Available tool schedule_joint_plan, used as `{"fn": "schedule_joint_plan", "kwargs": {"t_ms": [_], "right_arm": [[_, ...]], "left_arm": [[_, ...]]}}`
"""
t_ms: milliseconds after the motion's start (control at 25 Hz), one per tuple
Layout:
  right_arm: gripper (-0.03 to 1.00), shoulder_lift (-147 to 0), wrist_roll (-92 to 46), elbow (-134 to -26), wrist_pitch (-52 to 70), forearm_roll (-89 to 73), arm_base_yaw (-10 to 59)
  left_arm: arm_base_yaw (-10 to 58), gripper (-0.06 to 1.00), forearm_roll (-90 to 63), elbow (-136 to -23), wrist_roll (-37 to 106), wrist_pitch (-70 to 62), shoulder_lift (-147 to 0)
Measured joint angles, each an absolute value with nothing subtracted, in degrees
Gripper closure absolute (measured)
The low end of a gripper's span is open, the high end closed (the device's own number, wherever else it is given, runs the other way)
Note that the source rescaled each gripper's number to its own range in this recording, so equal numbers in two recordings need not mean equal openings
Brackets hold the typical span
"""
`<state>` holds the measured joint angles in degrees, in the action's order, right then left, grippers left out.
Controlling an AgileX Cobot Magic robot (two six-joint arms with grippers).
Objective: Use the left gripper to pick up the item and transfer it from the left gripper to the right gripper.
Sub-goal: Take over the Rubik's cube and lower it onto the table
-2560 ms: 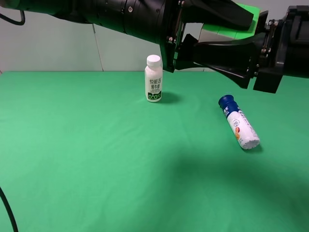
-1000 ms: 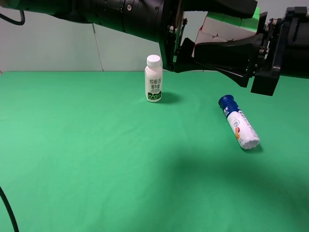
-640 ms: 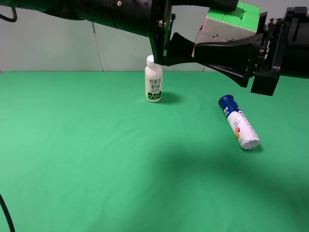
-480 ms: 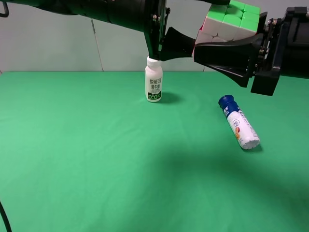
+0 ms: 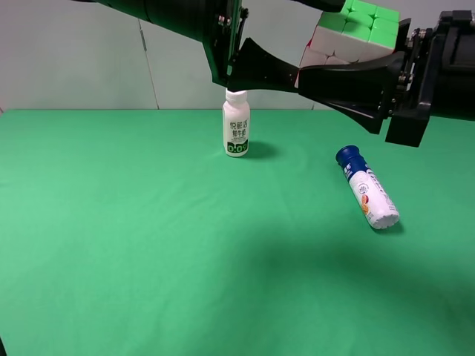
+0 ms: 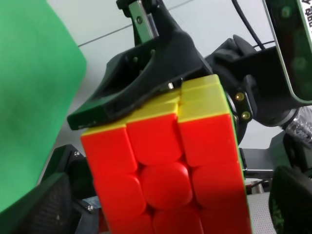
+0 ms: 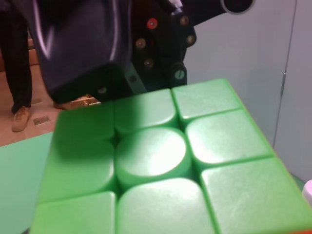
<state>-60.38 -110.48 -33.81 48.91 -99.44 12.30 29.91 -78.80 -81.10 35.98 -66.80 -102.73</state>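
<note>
The cube (image 5: 352, 33) sits between the right hand's (image 5: 315, 41) fingers. The left hand (image 5: 286, 46) is just beside it. On the desk (image 5: 111, 222), the milk bottle (image 5: 236, 122) stands under the left hand, and the tube bottle (image 5: 369, 190) lies under the right.

I'm working in a robotics lab test room here: a green cloth (image 5: 111, 245) lies flat over the whole bench, with bare pale wall panels (image 5: 74, 67) right behind it. My wrist cameras pick up loose black cables (image 6: 243, 22) strung across the pale wall. They also catch a person (image 7: 17, 58) in dark trousers and a tan shoe (image 7: 20, 119) standing on the floor beside the rig.
</note>
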Motion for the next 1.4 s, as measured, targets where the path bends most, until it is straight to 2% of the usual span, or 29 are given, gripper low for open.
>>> {"fn": "schedule_joint_plan", "kwargs": {"t_ms": [600,1080,1400], "right_arm": [[0.96,-60.4,-110.5,-33.8,48.9,-99.4,12.3],[0.96,-60.4,-110.5,-33.8,48.9,-99.4,12.3],[0.96,-60.4,-110.4,-33.8,48.9,-99.4,12.3]], "left_arm": [[29.2,0.38,-75.3,-81.1,36.7,-66.8,-100.0],[21.3,0.38,-48.8,-81.1,24.1,-64.7,-81.2],[20.7,0.38,-26.5,-79.6,11.8,-64.8,-65.7]]}}
